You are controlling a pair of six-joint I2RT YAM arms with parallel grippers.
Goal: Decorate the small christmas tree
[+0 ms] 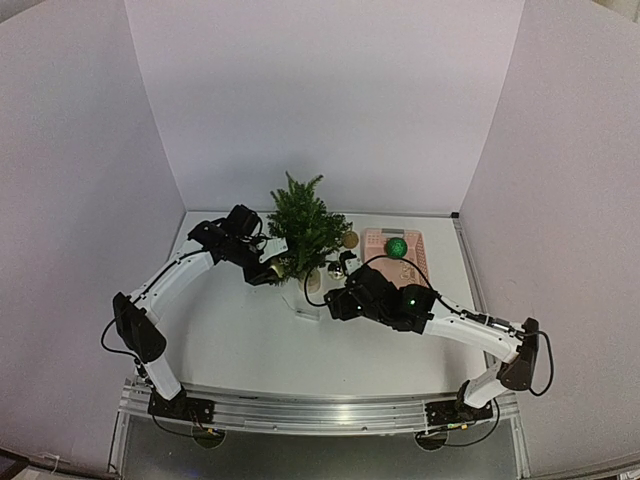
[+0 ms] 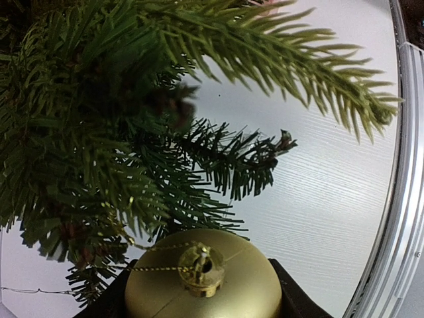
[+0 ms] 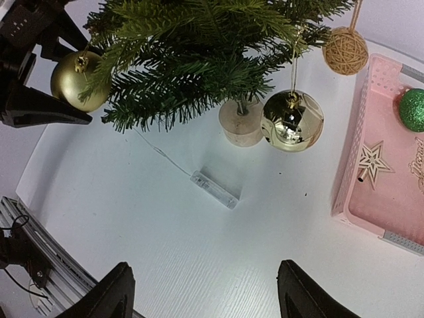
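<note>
The small christmas tree (image 1: pixel 303 225) stands at the back middle of the table on a pale pot (image 3: pixel 240 122). My left gripper (image 1: pixel 268 268) is shut on a matte gold ball (image 2: pixel 202 278) and holds it against the tree's lower left branches (image 2: pixel 99 132). The ball's gold thread runs into the needles. The right wrist view shows this ball (image 3: pixel 78 81) at the branch tips. A shiny gold ball (image 3: pixel 291 120) and a twine ball (image 3: pixel 345 50) hang on the tree's right side. My right gripper (image 3: pixel 209 291) is open and empty above the table in front of the tree.
A pink basket (image 3: pixel 351 165) at the right of the tree holds a green glitter ball (image 3: pixel 414 109) and a wooden star (image 3: pixel 372 161). A clear battery box (image 3: pixel 214 189) with a thin wire lies in front of the pot. White walls enclose the table.
</note>
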